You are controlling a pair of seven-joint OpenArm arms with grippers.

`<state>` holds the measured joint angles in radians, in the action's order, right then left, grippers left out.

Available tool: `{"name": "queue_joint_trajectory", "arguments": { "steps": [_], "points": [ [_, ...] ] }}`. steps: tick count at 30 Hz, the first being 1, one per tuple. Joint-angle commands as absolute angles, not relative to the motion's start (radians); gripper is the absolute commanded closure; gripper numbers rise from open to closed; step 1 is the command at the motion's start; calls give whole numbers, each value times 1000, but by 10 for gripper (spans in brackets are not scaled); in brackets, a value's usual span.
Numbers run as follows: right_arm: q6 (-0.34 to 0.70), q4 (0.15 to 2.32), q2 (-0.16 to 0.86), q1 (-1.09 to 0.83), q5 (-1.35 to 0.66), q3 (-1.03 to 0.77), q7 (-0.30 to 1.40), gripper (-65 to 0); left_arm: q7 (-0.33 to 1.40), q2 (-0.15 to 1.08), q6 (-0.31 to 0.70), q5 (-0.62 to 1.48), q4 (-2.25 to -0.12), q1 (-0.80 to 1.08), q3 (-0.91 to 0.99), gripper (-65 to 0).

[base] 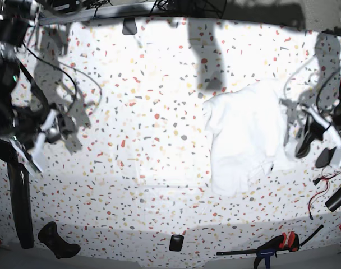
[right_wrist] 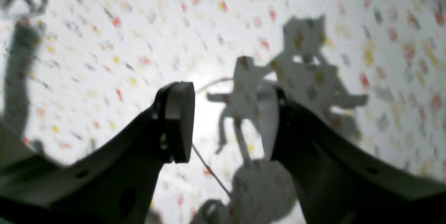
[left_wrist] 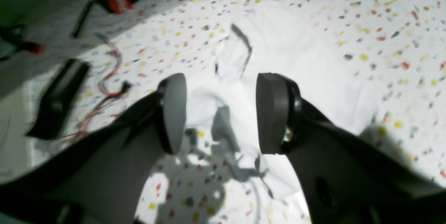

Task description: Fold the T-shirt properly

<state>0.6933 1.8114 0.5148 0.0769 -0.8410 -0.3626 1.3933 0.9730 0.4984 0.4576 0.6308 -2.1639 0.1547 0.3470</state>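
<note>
The T-shirt (base: 243,134) lies crumpled in a loose heap of white cloth on the right half of the speckled table (base: 131,140). My left gripper (base: 305,140) hovers at the shirt's right edge. In the left wrist view its fingers (left_wrist: 174,112) stand apart, so the left gripper (left_wrist: 223,112) is open, and nothing is between them above the rumpled T-shirt (left_wrist: 285,53). My right gripper (base: 38,143) is far off at the table's left side. In the right wrist view the right gripper (right_wrist: 224,123) is open and empty over bare speckled surface, and only a bit of the shirt shows at the top left corner.
A red and black clamp (base: 277,244) lies at the front right, with red wires (base: 322,188) and a black bar (base: 339,196) near the right edge. Small black objects sit at the front edge (base: 176,242), the front left (base: 58,241) and the back (base: 128,25).
</note>
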Motion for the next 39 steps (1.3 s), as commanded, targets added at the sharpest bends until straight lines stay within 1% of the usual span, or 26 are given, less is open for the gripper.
{"name": "queue_joint_trajectory", "arguments": {
  "steps": [1,4,9,12,14,18,22,26,28,31,32,34,36,38,39],
  "points": [
    [698,1853,532,46,-854,-391,1388,-288,951,513,457,637,-2202,171,372,-305],
    [698,1931,529,-91,-884,-471,1388,-288,976,513,457,637,-2241,262,419,-305],
    [698,2049,509,-291,-898,-619,1388,-288,979,505,458,638,-2238,447,477,-305],
    [698,2108,486,-402,-899,-706,1388,-288,968,464,490,638,-2238,541,506,-305],
    [698,2142,459,-473,-899,-758,1388,-288,969,425,517,654,-2238,587,526,-305],
    [698,2191,390,-607,-897,-842,1388,-288,979,366,542,674,-2238,677,563,-305],
    [698,2225,287,-723,-894,-917,1388,-288,1010,363,588,690,-2238,788,600,-305],
    [698,2257,187,-826,-894,-975,1388,-288,1011,363,589,743,-2238,904,642,-305],
    [698,2263,157,-871,-896,-987,1388,-288,1022,363,591,746,-2238,956,647,-305],
    [698,2262,145,-928,-898,-987,1388,-288,1019,354,593,754,-2222,1039,647,-305],
    [698,2260,143,-937,-898,-987,1385,-288,1004,343,609,752,-2203,1060,646,-305],
    [698,2226,144,-944,-888,-983,1325,-288,903,323,698,738,-2109,1078,646,-305],
    [698,2143,154,-944,-803,-963,1190,-288,777,318,698,687,-1943,1052,631,-305],
    [698,2026,186,-937,-696,-923,1091,-288,746,319,698,614,-1751,982,601,-305],
    [698,1960,205,-929,-658,-901,1071,-288,746,319,698,587,-1652,939,587,-305]
  ]
}}
